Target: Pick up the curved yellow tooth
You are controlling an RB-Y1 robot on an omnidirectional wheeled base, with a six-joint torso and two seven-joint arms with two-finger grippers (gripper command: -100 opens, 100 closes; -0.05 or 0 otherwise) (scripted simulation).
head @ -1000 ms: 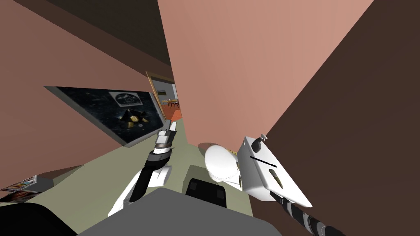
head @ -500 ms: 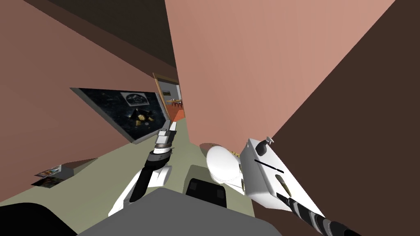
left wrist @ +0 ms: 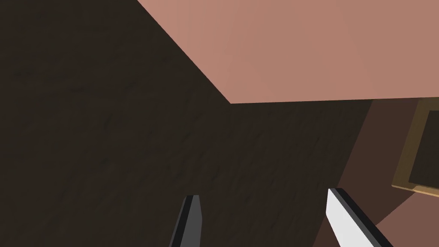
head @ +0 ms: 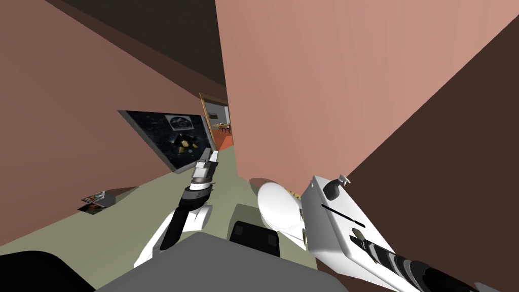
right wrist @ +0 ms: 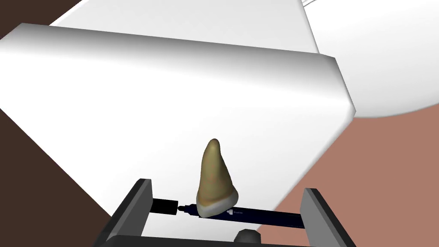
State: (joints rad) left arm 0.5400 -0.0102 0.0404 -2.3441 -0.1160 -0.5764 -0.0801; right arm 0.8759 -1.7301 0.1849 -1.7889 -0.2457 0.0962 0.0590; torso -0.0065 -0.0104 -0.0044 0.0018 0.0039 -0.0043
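The curved yellow-brown tooth lies on the flat white top of a toilet tank, its tip pointing away from my hand. My right gripper is open, with one finger on either side of the tooth and touching neither side. In the head view the tooth shows as a small olive shape on the tank, right at the end of my right arm. My left gripper is open and empty, held up in front of my chest.
A dark pen lies across the tank top between my right fingers, just beyond the tooth's wide end. A dark oval object sits farther along the tank. The white toilet lid is beside it. Pink walls stand close, with a doorway ahead.
The whole head view has shifted right, so I have turned. My right arm has reached farther along the tank top, up to the tooth. The left arm has not moved.
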